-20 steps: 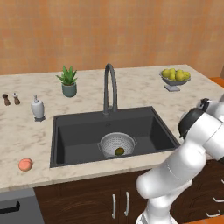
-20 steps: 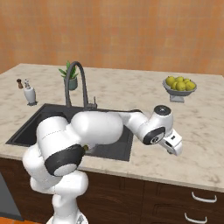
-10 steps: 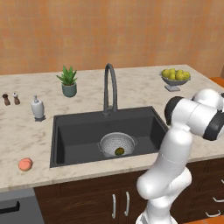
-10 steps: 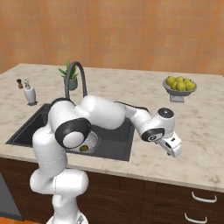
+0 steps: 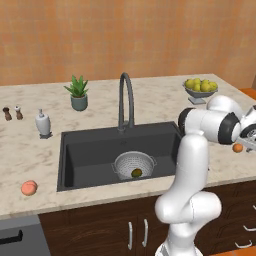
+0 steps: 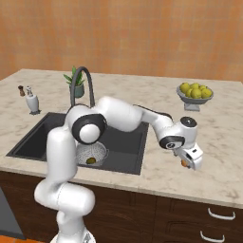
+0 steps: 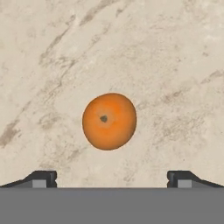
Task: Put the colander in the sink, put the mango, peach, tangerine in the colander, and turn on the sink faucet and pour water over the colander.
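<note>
Hand view looks straight down on the tangerine (image 7: 109, 121), lying alone on the pale marbled worktop (image 7: 175, 65) with its little stem mark facing up. The tool (image 7: 112, 178) hangs above it with its two dark tips spread wide, nothing between them, and the fruit sits roughly midway between the tips.

From the right base view, the tool (image 6: 190, 159) is low over the worktop's right side, well apart from the sink (image 6: 33, 137), with the tangerine (image 6: 184, 163) just beneath it. The colander (image 5: 134, 164) already sits in the sink (image 5: 90, 150) with the dark green mango (image 5: 136, 173) inside. The peach (image 5: 29, 188) waits on the worktop to the left of the basin.

To my eye the step is picking up the tangerine. It should come straight down, keeping the fruit centred, and close across the widest part; a round fruit could roll off if one tip touches first.
</note>
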